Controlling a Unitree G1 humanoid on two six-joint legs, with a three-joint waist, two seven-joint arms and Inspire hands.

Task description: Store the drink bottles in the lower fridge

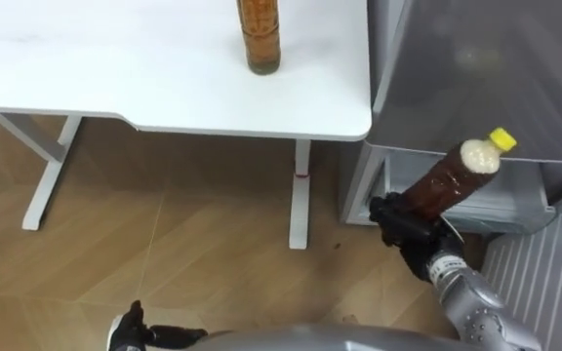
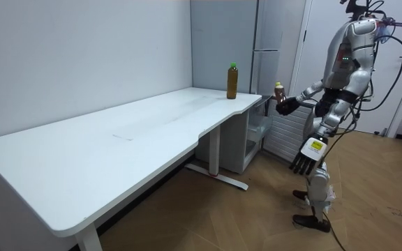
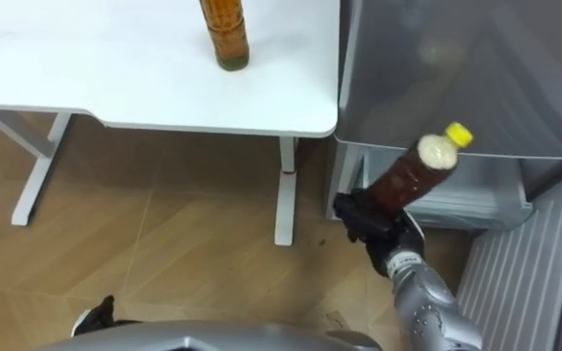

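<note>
Robot stands on the wood floor at the end of the white worktop, facing the grey fridge that sits right beside the worktop's corner.

Right hand is raised in front of the body w/ fingers wrapped tight round the base of a yellow-cap bottle. The bottle holds a brown drink and is tilted, cap pointing up and away from the robot toward the fridge. It is held in the air in front of the fridge, not resting on anything. From the head camera the cap overlaps the btm edge of the upper fridge door. In the room view it sits approx level w/ the worktop's surface, just off its corner.

Upper door looks closed. Below it the lower compartment looks open at the front, w/ a pale shelf or drawer edge showing behind the bottle. A ribbed white panel stands just to the right of it. Can't tell if that is the lower door's inner face.

Second drink, a green-cap bottle, also brown, stands upright on the worktop nr the fridge-side corner, well apart from the held one.

Left hand hangs at the robot's side, fingers straight and loose, holding nothing.
</note>
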